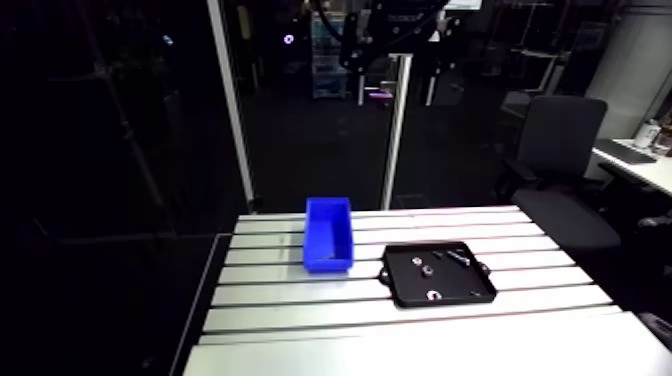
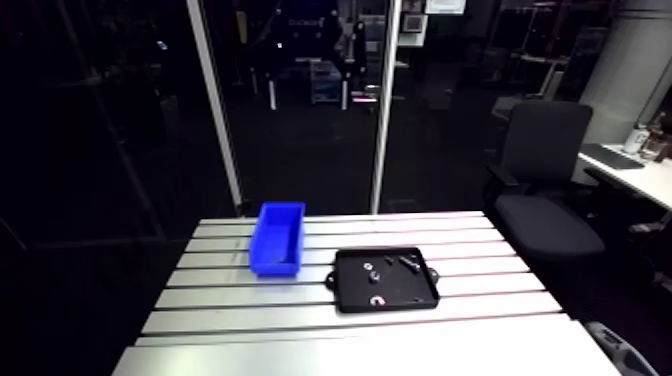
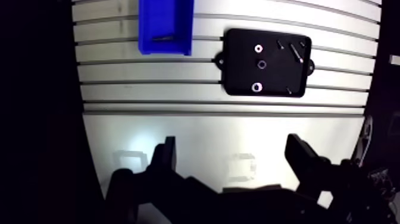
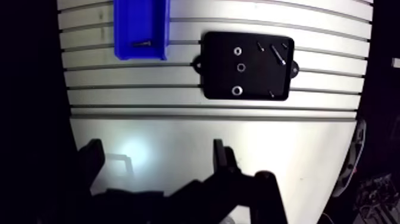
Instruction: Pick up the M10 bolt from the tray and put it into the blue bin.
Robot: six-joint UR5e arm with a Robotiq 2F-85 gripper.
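We see our two-finger black claw (image 3: 232, 146) spread wide, empty, above slotted aluminium table (image 3: 196, 128). Well ahead: blue plastic bin (image 3: 166, 49) – dark bolt (image 3: 162, 38) lying inside. Beside bin, black flat tray (image 3: 238, 74) holds washers (image 3: 257, 87), long screw (image 3: 296, 52).

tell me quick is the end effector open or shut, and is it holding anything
End effector: open, holding nothing.

Blue bin (image 3: 144, 27), far end beyond the wrist view's edge; small parts (image 3: 257, 87) on tray (image 3: 238, 77) distinct
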